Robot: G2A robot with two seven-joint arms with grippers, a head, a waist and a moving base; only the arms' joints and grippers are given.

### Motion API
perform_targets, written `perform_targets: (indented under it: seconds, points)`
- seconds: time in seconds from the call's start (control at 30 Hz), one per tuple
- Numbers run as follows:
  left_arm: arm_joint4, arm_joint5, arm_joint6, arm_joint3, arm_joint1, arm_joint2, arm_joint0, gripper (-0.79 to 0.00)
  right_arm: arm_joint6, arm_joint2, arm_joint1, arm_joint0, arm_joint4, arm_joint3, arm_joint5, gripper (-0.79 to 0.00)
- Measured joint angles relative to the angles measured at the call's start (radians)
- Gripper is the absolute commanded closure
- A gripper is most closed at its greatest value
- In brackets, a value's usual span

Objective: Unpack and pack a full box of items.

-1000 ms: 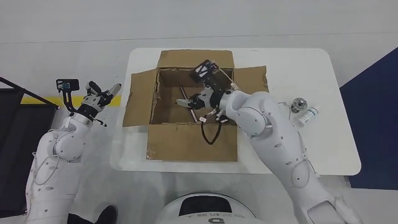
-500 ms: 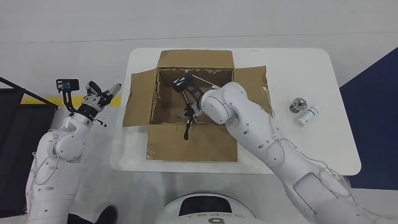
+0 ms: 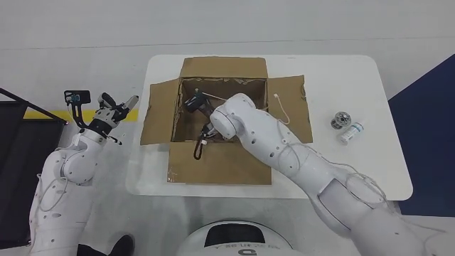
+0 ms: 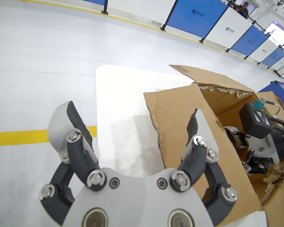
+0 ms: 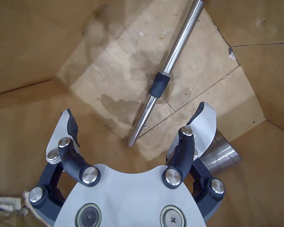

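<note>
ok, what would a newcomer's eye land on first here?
The open cardboard box in the middle of the table, with the right arm down inside it. Inside, the right tool hangs open over a shiny steel rod with a black collar lying on the box floor. The left tool, also open, sits off the table's edge beside the box.

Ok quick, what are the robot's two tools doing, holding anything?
Left tool: open, holding nothing, off to one side of the cardboard box.
Right tool: open, holding nothing, inside the box over a metal rod.
</note>
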Motion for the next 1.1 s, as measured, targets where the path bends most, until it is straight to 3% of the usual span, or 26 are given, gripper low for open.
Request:
perform_targets:
  seconds: [0.1,0.23,0.57,0.83,0.9,0.97,1.1]
  points:
    - [0.000,0.000,0.000,0.000,0.000,0.000,0.000,-0.785,-0.002,-0.006,-0.011,0.012,0.004,0.036,0.006,-0.720]
    - [0.000,0.000,0.000,0.000,0.000,0.000,0.000,-0.785,0.016,-0.017,-0.024,0.026,0.001,0.075,0.005,-0.708]
    - [0.000,0.000,0.000,0.000,0.000,0.000,0.000,-0.785,0.080,-0.050,-0.060,0.066,-0.001,0.162,-0.007,-0.536]
    - [0.000,0.000,0.000,0.000,0.000,0.000,0.000,-0.785,0.106,-0.069,-0.090,0.098,-0.009,0.242,-0.006,-0.308]
    - [0.000,0.000,0.000,0.000,0.000,0.000,0.000,-0.785,0.108,-0.070,-0.097,0.105,-0.011,0.262,-0.005,-0.197]
    - [0.000,0.000,0.000,0.000,0.000,0.000,0.000,-0.785,0.109,-0.069,-0.102,0.112,-0.014,0.279,-0.005,-0.037]
    - [0.000,0.000,0.000,0.000,0.000,0.000,0.000,-0.785,0.105,-0.063,-0.108,0.123,-0.019,0.294,-0.008,0.000]
